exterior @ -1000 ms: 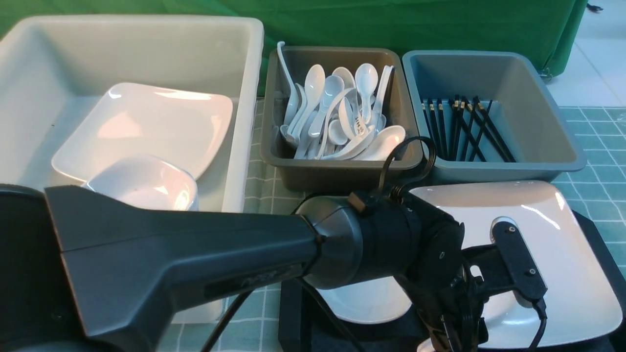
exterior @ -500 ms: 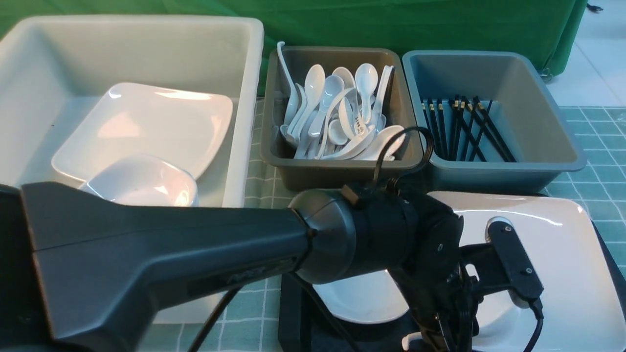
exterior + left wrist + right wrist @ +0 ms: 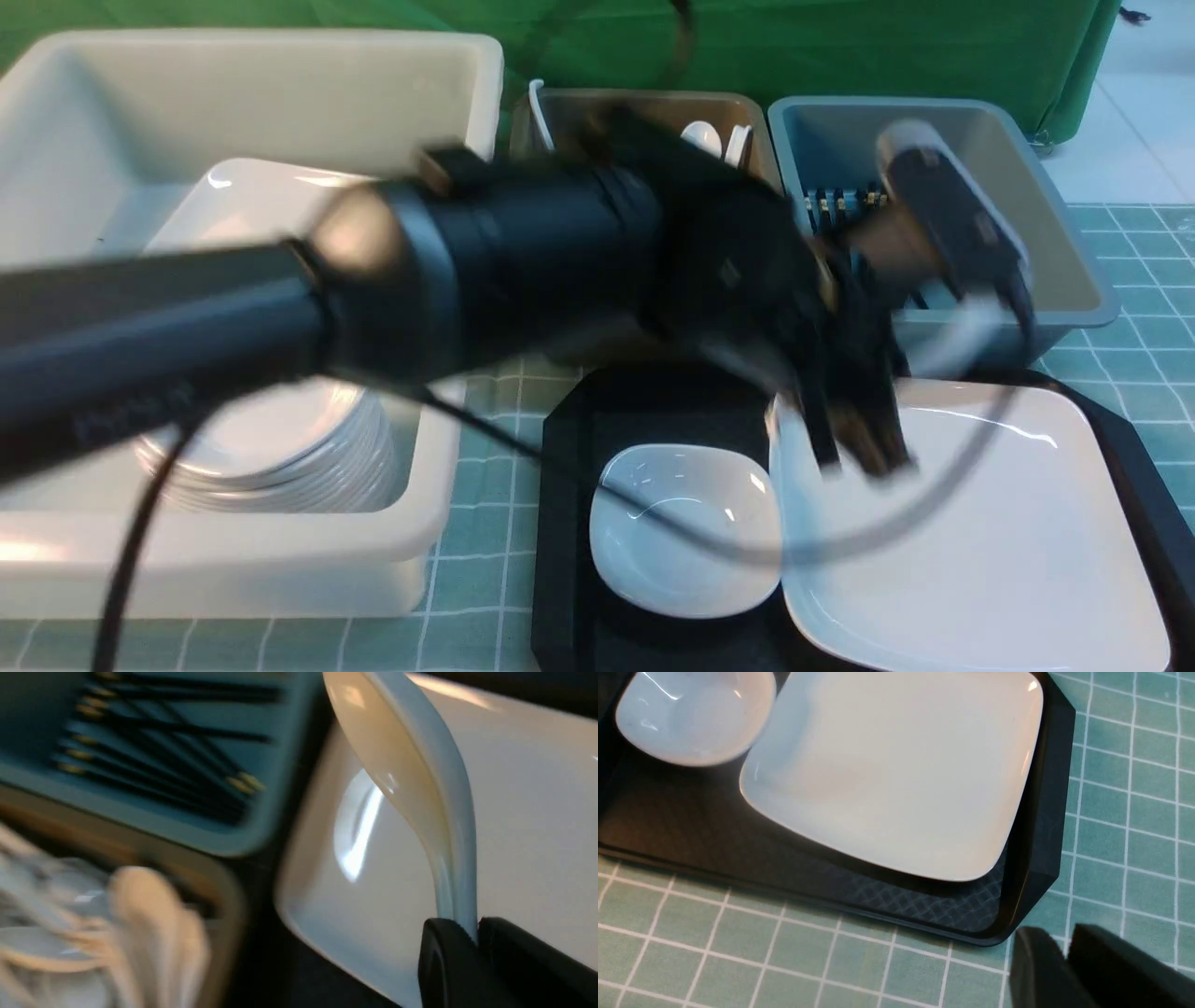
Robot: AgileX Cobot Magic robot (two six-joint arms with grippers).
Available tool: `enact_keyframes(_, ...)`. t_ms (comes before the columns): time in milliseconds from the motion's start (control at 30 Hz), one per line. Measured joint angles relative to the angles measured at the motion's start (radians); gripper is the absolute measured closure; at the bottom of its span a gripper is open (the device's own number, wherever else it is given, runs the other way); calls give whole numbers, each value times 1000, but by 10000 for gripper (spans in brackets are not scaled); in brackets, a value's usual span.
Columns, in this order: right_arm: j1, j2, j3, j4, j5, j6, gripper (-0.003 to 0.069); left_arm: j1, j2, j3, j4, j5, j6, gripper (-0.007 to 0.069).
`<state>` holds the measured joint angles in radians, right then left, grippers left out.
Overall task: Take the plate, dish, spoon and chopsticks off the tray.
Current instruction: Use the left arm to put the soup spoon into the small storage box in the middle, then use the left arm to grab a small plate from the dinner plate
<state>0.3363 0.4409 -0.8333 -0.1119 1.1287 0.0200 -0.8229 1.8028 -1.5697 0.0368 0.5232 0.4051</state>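
My left gripper [image 3: 477, 926] is shut on the handle of the white spoon [image 3: 411, 774] and holds it in the air above the plate's [image 3: 537, 812] far corner. In the front view the left arm is blurred, and the left gripper [image 3: 854, 448] points down over the plate [image 3: 971, 532]. The plate and the small dish [image 3: 686, 532] lie side by side on the black tray [image 3: 569, 523]. My right gripper [image 3: 1066, 947] is slightly open and empty over the mat beside a tray [image 3: 1045, 812] corner. No chopsticks show on the tray.
A big white tub [image 3: 448, 523] on the left holds a stack of plates [image 3: 271, 448]. Behind the tray stand a brown-grey bin [image 3: 224, 896] of spoons and a blue-grey bin [image 3: 1064, 243] with black chopsticks [image 3: 163, 742]. A green checked mat [image 3: 738, 952] covers the table.
My left arm has risen quickly from low over the tray's front, carrying the spoon up and toward the bins. The dish, partly hidden before, now shows fully.
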Motion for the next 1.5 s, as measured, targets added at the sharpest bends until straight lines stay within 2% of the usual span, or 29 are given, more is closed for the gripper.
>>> enact_keyframes(100,0,0,0,0,0,10,516,83,12,-34,-8,-85,-43,585)
enact_keyframes(133,0,0,0,0,0,17,516,160,40,-53,-37,-207,-61,585)
enact_keyframes(200,0,0,0,0,0,19,516,210,74,-63,-57,-300,-68,576)
enact_keyframes(267,0,0,0,1,0,21,516,257,123,-75,-64,-390,-78,545)
enact_keyframes(367,0,0,0,4,0,23,516,296,194,-95,-68,-451,-91,438)
enact_keyframes(500,0,0,0,5,0,23,516,311,248,-109,-72,-442,-94,266)
enact_keyframes(533,0,0,0,5,0,24,516,313,249,-109,-72,-411,-94,211)
enact_keyframes(567,0,0,0,5,0,24,516,313,249,-109,-72,-405,-94,202)
enact_keyframes(600,0,0,0,5,0,24,516,309,237,-111,-74,-350,-98,141)
enact_keyframes(700,0,0,0,5,0,18,516,297,192,-111,-77,-226,-118,93)
enact_keyframes(800,0,0,0,5,0,11,516,274,102,-111,-77,-84,-135,127)
enact_keyframes(867,0,0,0,5,0,-4,516,249,27,-96,-88,-1,-85,210)
enact_keyframes(1033,0,0,0,5,0,-14,516,151,-165,85,-182,132,190,501)
enact_keyframes(1067,0,0,0,5,0,-20,516,123,-199,145,-201,153,254,549)
enact_keyframes(1133,0,0,0,5,0,-20,516,65,-253,284,-220,172,372,598)
enact_keyframes(1233,0,0,0,5,-2,-28,516,25,-269,393,-219,167,437,594)
enact_keyframes(1300,0,0,0,5,-11,-30,516,0,-259,489,-200,132,487,543)
enact_keyframes(1500,0,0,0,5,-31,-32,516,-6,-194,549,-115,4,517,305)
